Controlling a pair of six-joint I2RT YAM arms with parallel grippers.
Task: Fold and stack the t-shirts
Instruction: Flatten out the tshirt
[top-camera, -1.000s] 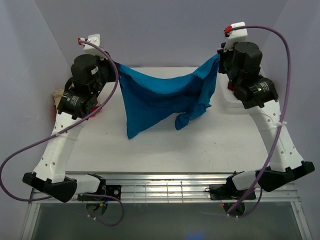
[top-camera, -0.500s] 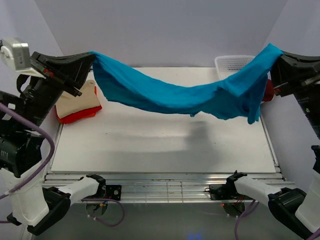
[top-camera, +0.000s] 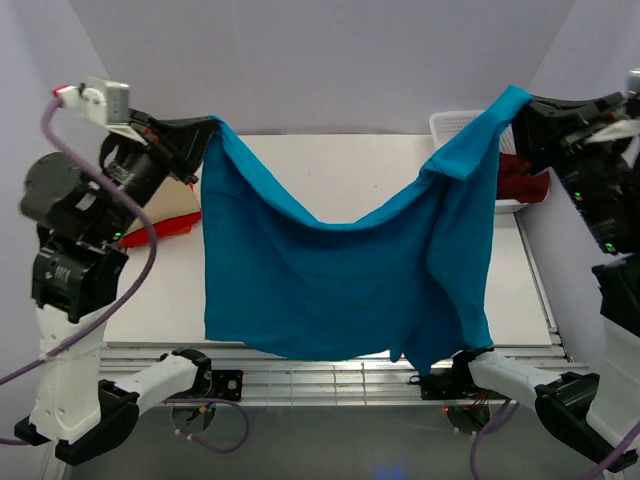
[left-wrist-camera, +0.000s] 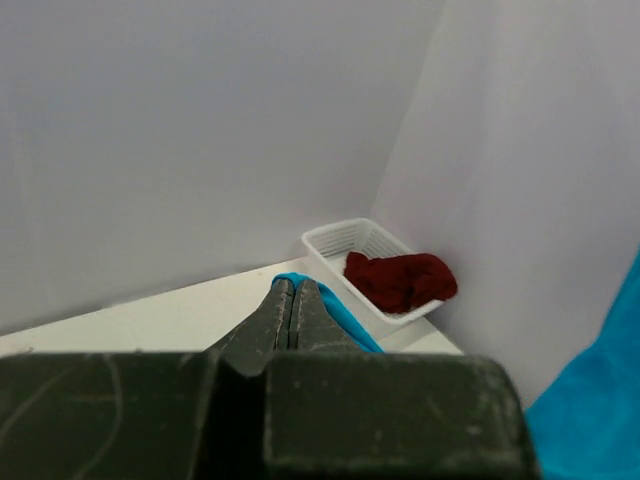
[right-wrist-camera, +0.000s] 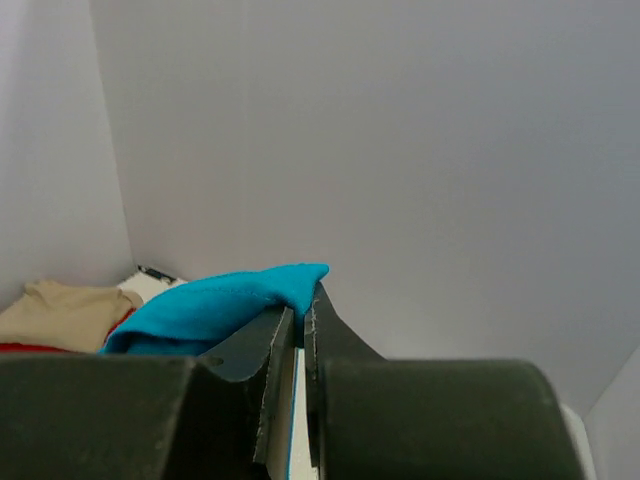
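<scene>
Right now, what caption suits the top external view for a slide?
Teal shirt held spread in the air over the table, left and right jaws shut on its top corners.

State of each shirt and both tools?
Teal blue cloth t-shirt: unfolded, hanging in the air.
Beige cloth t-shirt: stacked on the red.
Bright red cloth t-shirt: under the beige.
Dark maroon cloth t-shirt: crumpled in white lattice basket.
Left tool: shut on teal t-shirt.
Right tool: shut on teal t-shirt.

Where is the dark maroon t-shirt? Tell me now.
The dark maroon t-shirt lies bunched inside the white basket, seen best in the left wrist view, at the far right corner of the table.
</scene>
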